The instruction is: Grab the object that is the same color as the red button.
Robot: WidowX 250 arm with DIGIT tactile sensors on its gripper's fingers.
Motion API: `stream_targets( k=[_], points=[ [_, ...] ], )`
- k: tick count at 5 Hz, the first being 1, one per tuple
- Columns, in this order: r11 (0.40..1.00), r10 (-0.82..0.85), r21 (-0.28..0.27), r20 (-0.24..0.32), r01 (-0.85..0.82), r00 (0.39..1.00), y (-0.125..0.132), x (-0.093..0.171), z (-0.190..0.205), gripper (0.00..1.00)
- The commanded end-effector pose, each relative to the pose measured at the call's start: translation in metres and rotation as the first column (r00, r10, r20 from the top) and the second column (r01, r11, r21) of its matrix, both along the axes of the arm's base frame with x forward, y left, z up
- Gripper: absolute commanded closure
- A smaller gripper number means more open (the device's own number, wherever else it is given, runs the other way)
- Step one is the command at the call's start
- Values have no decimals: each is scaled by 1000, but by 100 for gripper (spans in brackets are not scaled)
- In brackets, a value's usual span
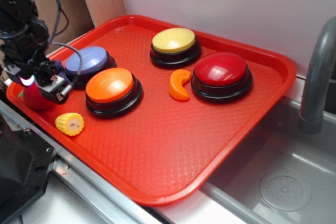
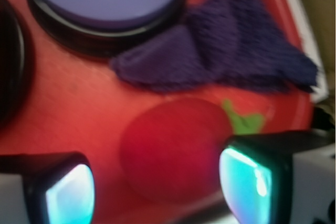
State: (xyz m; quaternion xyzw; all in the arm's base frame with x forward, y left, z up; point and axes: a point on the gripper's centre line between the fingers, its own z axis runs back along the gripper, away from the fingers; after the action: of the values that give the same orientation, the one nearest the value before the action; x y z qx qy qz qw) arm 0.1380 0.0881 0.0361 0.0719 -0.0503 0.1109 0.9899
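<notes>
Claw [image 2: 157,182] hanging over tray's [image 1: 231,124] left corner, fingers [image 2: 68,192] spread wide, straddling red ball [image 2: 173,150], not gripping it. Ball sitting on tray beside purple cloth [image 2: 220,51], green bit [image 2: 244,121] showing at its edge. Red button [image 1: 221,71] resting well apart at tray's far side, orange crescent [image 1: 179,85] just beside it.

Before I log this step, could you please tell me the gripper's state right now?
Gripper: open, its fingers on either side of the red ball on the tray, not yet closed on it.
</notes>
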Motion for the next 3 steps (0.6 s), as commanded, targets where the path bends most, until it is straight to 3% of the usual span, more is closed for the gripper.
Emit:
stream_targets(
  k=[1, 2, 3],
  points=[
    [1000, -6, 15, -45, 7, 999, 5, 3, -17, 0],
    [1000, 5, 7, -51, -4, 999, 8, 0, -23, 0],
    [999, 40, 10, -59, -40, 997, 11, -4, -24, 61]
  ],
)
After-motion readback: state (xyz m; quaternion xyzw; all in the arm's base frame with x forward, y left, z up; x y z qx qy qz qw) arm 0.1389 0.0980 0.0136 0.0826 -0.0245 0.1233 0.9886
